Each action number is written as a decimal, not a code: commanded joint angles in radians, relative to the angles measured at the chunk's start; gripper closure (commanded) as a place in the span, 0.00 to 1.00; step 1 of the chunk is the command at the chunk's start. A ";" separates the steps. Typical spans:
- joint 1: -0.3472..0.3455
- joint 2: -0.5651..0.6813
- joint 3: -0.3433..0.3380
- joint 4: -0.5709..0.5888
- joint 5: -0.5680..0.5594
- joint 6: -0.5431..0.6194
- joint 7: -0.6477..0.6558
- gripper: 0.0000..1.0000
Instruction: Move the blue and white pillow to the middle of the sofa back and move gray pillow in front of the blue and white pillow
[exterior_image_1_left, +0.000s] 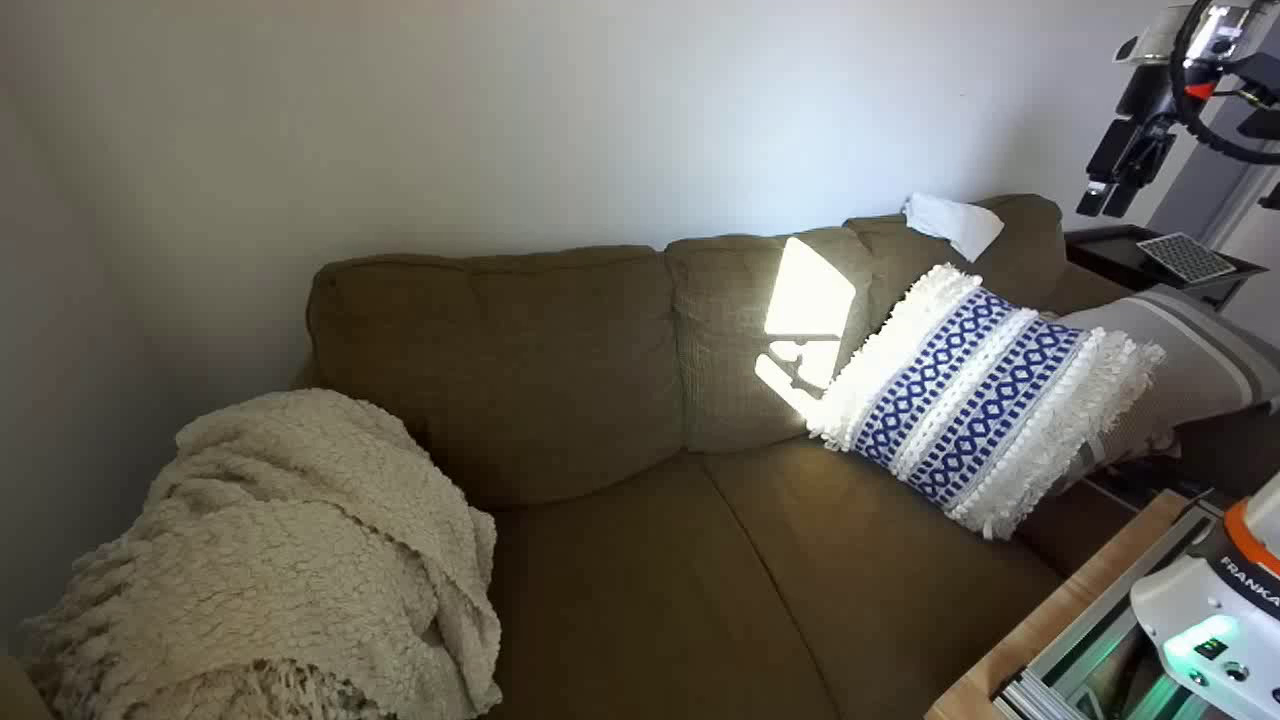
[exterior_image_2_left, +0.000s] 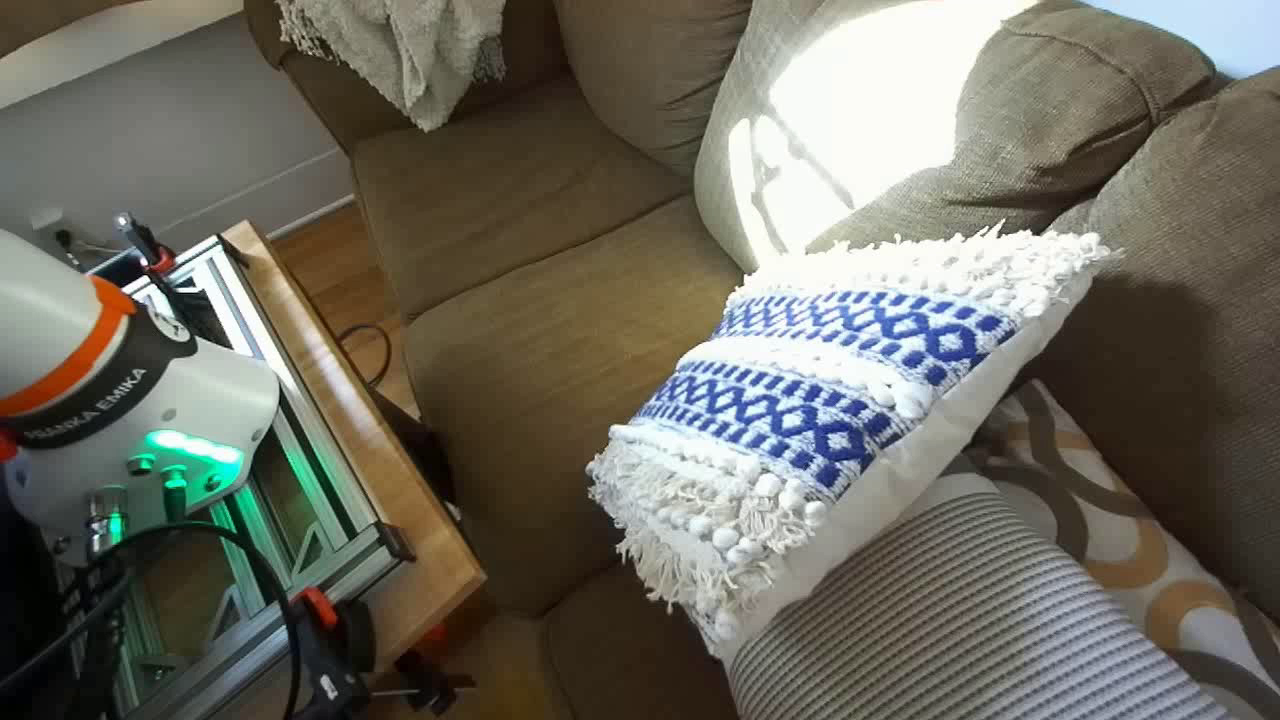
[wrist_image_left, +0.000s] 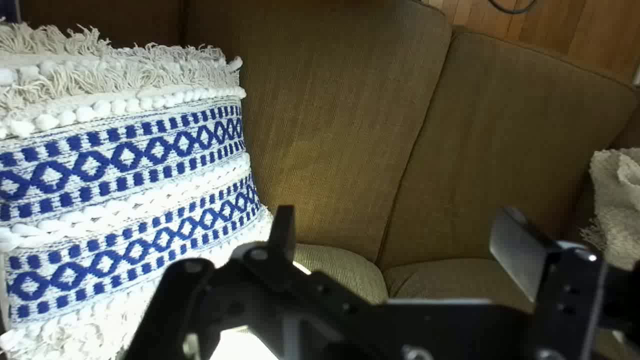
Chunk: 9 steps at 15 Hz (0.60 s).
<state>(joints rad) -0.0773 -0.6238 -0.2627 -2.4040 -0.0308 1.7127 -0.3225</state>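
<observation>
Tool (wrist_image_left: 395, 227) spread wide, empty. Step judged: grasping blue and white pillow (exterior_image_1_left: 975, 400), pending. Next: grip, carry to sofa back (exterior_image_1_left: 725, 330) middle. No gray pillow (exterior_image_2_left: 950, 620) contact.

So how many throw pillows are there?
3 on the olive-brown fabric sofa: a square blue-and-white fringed pillow; beside it, a striped gray pillow; behind that, a white curve-patterned pillow. More may be hidden.

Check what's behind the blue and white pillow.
Behind it: parts of the gray pillow and sofa back in both exterior views, plus a ring-patterned pillow in an exterior view. Covered portions, and anything else there, can't be seen.
</observation>
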 joint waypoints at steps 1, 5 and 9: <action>-0.011 0.003 0.009 0.002 0.005 -0.002 -0.005 0.00; -0.011 0.003 0.009 0.002 0.005 -0.002 -0.005 0.00; -0.022 0.076 -0.037 0.038 0.004 0.003 -0.039 0.00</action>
<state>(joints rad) -0.0801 -0.6205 -0.2626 -2.4033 -0.0308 1.7128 -0.3204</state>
